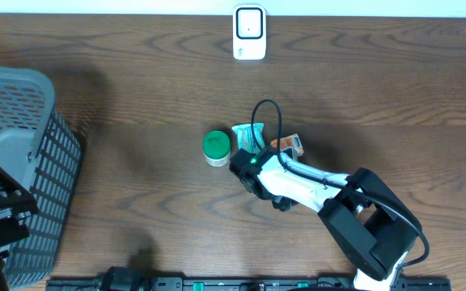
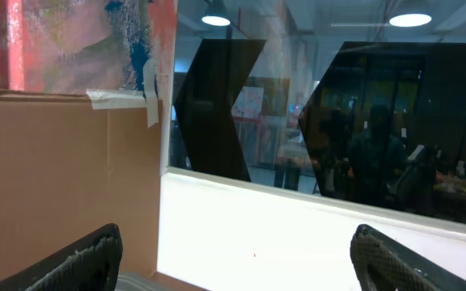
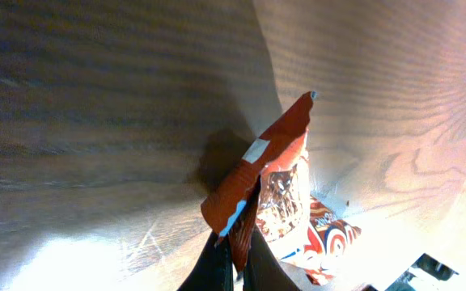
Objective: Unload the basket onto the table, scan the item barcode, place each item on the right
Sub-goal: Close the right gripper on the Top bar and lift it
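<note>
The right gripper (image 3: 235,257) was clamped on just a thin edge of the orange snack packet (image 3: 269,174), mid-table, well apart from the scanner (image 1: 249,32), so the limp foil might slip free or fold over its barcode; the jaws of the left gripper (image 2: 237,265) stood apart, empty

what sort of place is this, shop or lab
Probably a lab's mock checkout, not a shop: white scanner on a wooden table, grey basket at its edge, snack packet pinched in the right gripper, office-like glass wall beyond.
</note>
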Motion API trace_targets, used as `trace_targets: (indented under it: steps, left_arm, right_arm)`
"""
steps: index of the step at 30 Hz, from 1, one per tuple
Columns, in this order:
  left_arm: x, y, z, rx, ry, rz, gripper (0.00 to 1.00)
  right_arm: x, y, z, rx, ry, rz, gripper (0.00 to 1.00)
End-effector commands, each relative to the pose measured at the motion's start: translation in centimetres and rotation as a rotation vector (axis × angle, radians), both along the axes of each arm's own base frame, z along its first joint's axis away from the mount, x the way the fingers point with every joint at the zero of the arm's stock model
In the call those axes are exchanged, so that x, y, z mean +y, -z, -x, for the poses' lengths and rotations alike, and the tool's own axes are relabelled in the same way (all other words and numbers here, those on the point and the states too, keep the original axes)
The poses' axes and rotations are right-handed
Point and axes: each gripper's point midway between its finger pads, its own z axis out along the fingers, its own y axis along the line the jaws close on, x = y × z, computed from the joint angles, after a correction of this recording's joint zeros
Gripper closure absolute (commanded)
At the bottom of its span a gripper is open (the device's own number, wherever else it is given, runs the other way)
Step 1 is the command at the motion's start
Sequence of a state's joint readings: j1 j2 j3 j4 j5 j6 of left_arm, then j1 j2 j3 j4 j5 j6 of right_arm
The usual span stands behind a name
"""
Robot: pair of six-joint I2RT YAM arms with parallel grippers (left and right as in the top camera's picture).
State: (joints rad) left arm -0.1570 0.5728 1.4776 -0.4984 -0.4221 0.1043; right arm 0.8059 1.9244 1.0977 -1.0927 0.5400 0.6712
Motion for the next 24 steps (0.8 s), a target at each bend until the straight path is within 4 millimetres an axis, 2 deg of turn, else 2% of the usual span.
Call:
trace_targets:
  steps: [1,6,10,11,12,13,14,18,24]
  left_arm:
    - [0.2,0.0,0.4,-0.009,-0.008,0.010,0.10]
    - [0.2,0.2,0.2,-0.002,-0.008,0.009,0.10]
    - [0.1,0.8,-0.5,0.010,-0.008,0.007,0.10]
    - [0.0,0.9,-0.7,0.010,-0.008,0.007,0.10]
    - [0.0,1.0,-0.9,0.010,-0.008,0.007,0.10]
    - [0.0,1.0,-1.0,0.010,-0.008,0.007,0.10]
    - [0.0,1.1,-1.1,0.010,-0.008,0.007,0.10]
    - [0.0,1.1,-1.1,0.011,-0.008,0.007,0.10]
    - [0.0,1.1,-1.1,0.012,-0.008,0.007,0.10]
  right_arm:
    - [1.0,-1.3,-1.6,-0.014,-0.033,0.000,0.99]
    - [3.2,-4.4,-2.5,0.021,-0.069,-0.056,0.99]
    - [7.8,-6.1,-2.4,0.098,-0.109,-0.302,0.99]
    - [8.3,-6.3,-2.6,0.093,-0.104,-0.334,0.76]
    - [8.2,-6.3,-2.8,0.085,-0.103,-0.334,0.60]
    - [7.9,-6.3,-3.0,0.068,-0.094,-0.319,0.26]
    - [7.4,-6.2,-3.2,0.043,-0.071,-0.291,0.16]
    - [5.0,-5.0,-3.0,-0.015,-0.001,-0.183,0.07]
    - [3.0,-2.0,-2.0,-0.018,0.028,-0.116,0.04]
